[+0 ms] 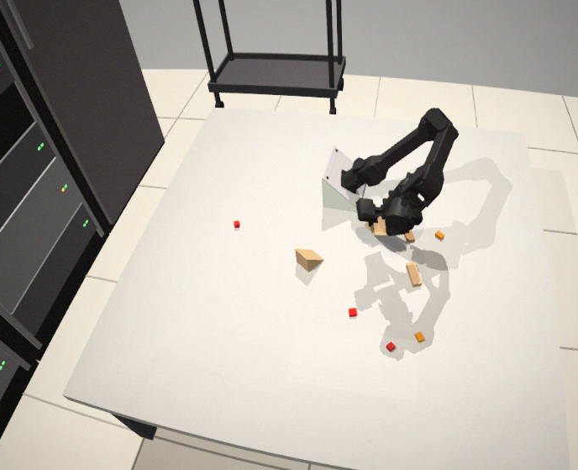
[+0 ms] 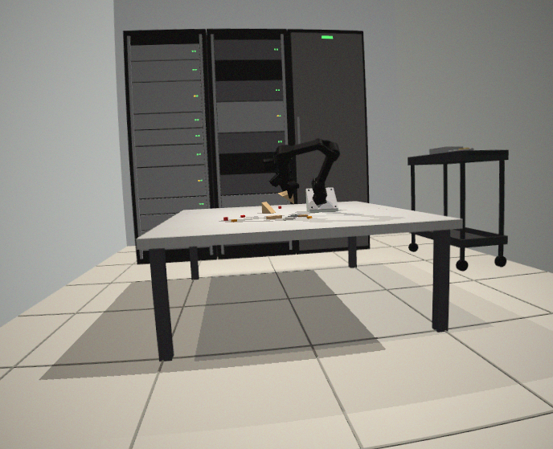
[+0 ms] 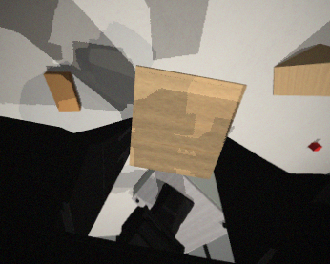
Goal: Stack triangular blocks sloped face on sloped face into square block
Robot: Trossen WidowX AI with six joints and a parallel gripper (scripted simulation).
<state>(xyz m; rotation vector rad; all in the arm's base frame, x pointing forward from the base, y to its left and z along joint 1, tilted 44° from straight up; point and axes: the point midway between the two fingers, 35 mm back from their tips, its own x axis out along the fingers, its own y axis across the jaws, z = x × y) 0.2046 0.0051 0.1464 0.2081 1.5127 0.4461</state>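
A tan triangular block [image 1: 306, 256] [image 2: 267, 208] [image 3: 307, 80] rests on the table [image 1: 195, 323], left of the arm in the top view. In the exterior view its slope descends to the right. My gripper [image 1: 382, 224] [image 3: 175, 129] is shut on the other tan triangular block [image 1: 379, 228] [image 2: 283, 193] [image 3: 184, 123], holding it above the table between the resting block and the arm's base. The wrist view shows one broad, roughly square face of it between the black fingers. It looks tilted in the exterior view. Which face this is cannot be told, and the fingers hide its sides.
A tan plank [image 1: 413, 274] [image 2: 273, 217] and a smaller tan piece [image 1: 409, 236] lie near the gripper. Orange pieces [image 1: 439, 235] [image 1: 419, 336] lie to the right and front. Red cubes [image 1: 236, 224] [image 1: 352, 312] [image 1: 390, 345] lie farther out. The arm's sloped base [image 1: 333, 174] stands behind.
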